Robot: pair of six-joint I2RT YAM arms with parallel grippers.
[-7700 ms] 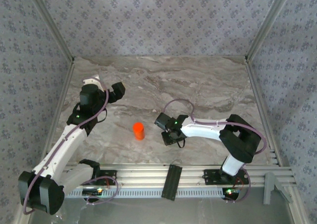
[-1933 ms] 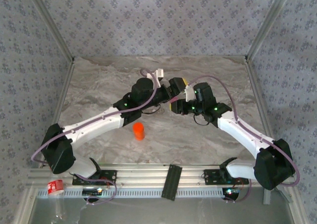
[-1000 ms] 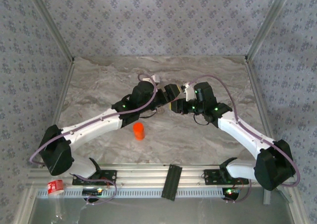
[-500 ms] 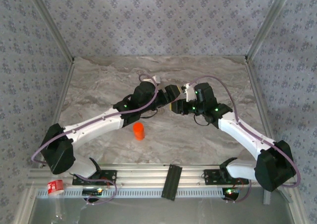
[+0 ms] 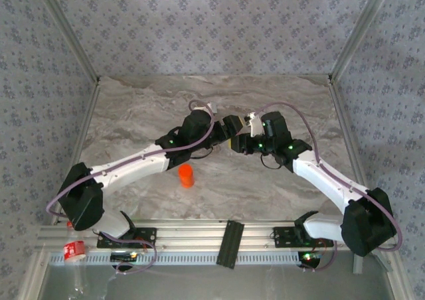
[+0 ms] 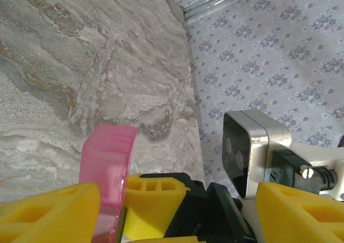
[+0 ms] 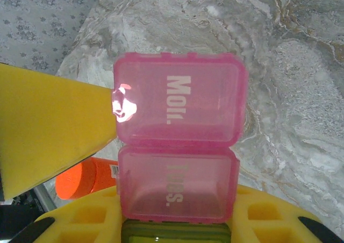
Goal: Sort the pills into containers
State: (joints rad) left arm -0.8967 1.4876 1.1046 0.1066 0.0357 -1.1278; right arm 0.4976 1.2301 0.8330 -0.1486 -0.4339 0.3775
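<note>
**A:** Where are your containers (image 7: 177, 146) right now?

**B:** Off the marble table (image 5: 285, 107), mid-field. Your right gripper (image 7: 174, 221) is clamped on them, with its yellow fingers (image 7: 86, 216) on either side of the lower end. From the right wrist you're looking straight at the joined pair. The pink compartment (image 7: 177, 192) faces the camera and the olive-green compartment (image 7: 174, 235) sits right below it, between the pads.

**A:** Lid?

**B:** The pink lid (image 7: 180, 106) is swung open and stands above its compartment, showing raised "Mon." lettering. I can't see any pills inside the pink one, and I can't see into the green one.

**A:** Left side?

**B:** Your left gripper (image 6: 174, 200) has its jaws wide apart and is gripping nothing. One yellow finger (image 7: 54, 130) comes in from the left, and its tip is touching the lid's left edge. In the left wrist view the lid is edge-on, just beside that same finger. The other finger is well off to the right, past the right wrist camera (image 6: 250, 149).

**A:** Anything else on the table?

**B:** An orange bottle (image 5: 186, 175) stands upright on the marble, nearer the bases than the two grippers and clear of both arms.
</note>
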